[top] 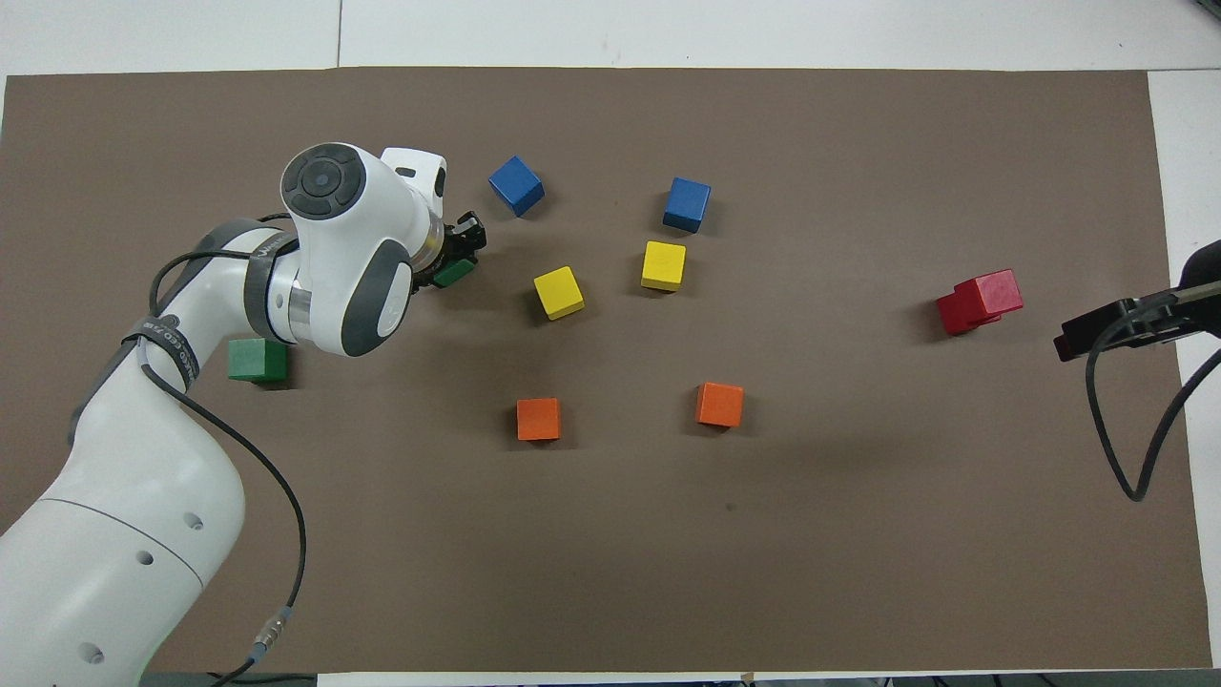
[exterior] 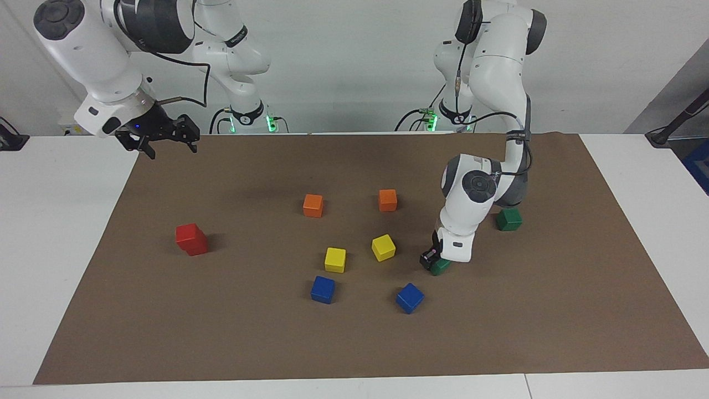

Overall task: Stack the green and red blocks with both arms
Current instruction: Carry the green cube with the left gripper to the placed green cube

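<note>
Left hand (exterior: 433, 260) is clamped on a green cube (exterior: 440, 267) resting on the brown mat, beside a yellow cube (exterior: 383, 247). Right hand (exterior: 158, 136) hangs open and empty, raised. Stacked red cubes (exterior: 191, 239) done. Cubes look light, rigid, glossy; grip flat opposite faces.

A white table (exterior: 44, 233) carries a wide brown mat (exterior: 354, 343) — plain pale wall (exterior: 354, 61) at the back, with a grey panel (exterior: 673, 88) leaning in one corner.

Robotics lab: two fixed white arms (exterior: 487, 183) at a white table (exterior: 50, 221), brown mat (exterior: 354, 343), bare wall (exterior: 354, 61) at frame top.
</note>
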### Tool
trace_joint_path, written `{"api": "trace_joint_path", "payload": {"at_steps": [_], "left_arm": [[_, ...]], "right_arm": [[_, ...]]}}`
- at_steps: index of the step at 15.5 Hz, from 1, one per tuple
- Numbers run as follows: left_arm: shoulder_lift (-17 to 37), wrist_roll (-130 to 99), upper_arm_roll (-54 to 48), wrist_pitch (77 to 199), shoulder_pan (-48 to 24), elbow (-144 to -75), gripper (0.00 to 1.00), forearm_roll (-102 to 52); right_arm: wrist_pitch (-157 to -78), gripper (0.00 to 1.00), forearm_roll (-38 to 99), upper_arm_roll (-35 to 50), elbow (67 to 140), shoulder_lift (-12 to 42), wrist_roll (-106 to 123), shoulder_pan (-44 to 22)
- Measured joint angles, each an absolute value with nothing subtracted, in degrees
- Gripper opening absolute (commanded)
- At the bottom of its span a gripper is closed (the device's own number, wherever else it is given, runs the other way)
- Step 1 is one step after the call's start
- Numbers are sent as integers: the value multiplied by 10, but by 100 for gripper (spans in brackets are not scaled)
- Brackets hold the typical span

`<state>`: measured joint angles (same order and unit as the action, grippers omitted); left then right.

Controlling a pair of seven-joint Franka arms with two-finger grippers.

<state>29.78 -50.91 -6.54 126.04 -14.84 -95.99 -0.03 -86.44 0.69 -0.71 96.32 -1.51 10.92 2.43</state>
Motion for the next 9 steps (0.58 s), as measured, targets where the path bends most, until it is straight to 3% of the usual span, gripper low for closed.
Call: {"api": "trace_joint_path", "payload": {"at_steps": [3,9], "left_arm": [[278,-457,-59,1176,-129,-931,0,7],[206,-165,-56,1039,-13,-937,0,7]], "right_arm": [[-904,100,5,-6,972,-15,107,24],[-948,100,-22,-6,987,-15,70,3]]}}
